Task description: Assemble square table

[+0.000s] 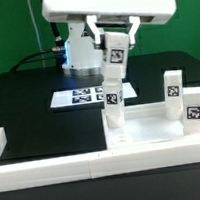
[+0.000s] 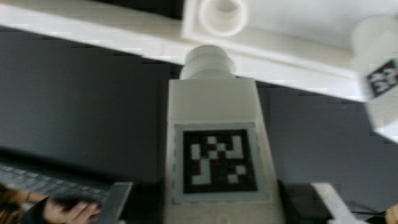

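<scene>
One long white border wall (image 1: 56, 169) runs across the very front of the exterior view, with a short arm of it turning back along that view's left edge. Just behind it, toward the exterior view's right, lies the square tabletop (image 1: 152, 128), white, with a raised rim, flat on the black table (image 1: 39, 110). Two legs stand upright on the tabletop's right side in that view: one nearer leg (image 1: 193, 108) at the corner and a second leg (image 1: 172, 90) just behind it, both bearing black-and-white tags.

At the tabletop's left corner in the exterior view, a third leg (image 1: 113, 94) stands upright, its lower end at the corner; whether it is seated in the socket cannot be told. The claw (image 1: 114, 54) comes down from above and is clamped on a fourth leg, in the air above the third, fingers partly closed against its sides. The wrist view looks down the held leg (image 2: 217, 140), its tag facing the camera, with dark fingers (image 2: 89, 190) on either side of it and a round socket (image 2: 222, 14) of the tabletop beyond its rounded tip.

Farther back, the marker board (image 1: 79, 95) lies flat on the black table, partly hidden by the third leg. Behind it rises the robot's white base (image 1: 82, 50), against a green backdrop (image 1: 10, 38).
</scene>
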`<state>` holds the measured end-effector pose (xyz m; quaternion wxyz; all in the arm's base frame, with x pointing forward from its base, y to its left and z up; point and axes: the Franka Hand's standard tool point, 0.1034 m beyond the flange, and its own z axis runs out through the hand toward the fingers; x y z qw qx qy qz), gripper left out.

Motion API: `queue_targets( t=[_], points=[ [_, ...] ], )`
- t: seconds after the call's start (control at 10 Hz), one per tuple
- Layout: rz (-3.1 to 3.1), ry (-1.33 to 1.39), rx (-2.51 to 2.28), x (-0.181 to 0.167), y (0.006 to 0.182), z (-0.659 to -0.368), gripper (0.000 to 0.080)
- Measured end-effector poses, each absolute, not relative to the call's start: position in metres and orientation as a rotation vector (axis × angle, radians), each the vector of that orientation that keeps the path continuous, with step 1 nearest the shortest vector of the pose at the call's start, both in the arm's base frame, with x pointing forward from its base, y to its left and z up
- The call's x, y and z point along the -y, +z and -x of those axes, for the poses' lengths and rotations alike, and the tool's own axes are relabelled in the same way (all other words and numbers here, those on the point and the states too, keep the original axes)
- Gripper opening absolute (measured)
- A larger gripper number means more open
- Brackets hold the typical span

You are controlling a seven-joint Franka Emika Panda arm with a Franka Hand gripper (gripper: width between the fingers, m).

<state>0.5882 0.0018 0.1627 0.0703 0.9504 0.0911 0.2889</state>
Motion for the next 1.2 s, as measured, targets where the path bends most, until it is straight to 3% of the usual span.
queue_targets(
  t=[0.2,0.3,0.4,0.7,1.2],
  points=[
    [-2.848,0.827,-0.344,0.007,0.160,-0.583,0.0290],
    [-2.845,0.772,-0.335,0.049,0.158,-0.569,0.0290],
    [-2.891,0.718,-0.309,0.065,0.153,-0.564,0.0290],
    [-3.008,0.590,-0.327,0.084,0.150,-0.571,0.0290],
    [-3.119,0.633,-0.089,-0.007,0.141,-0.601,0.0290]
  ],
)
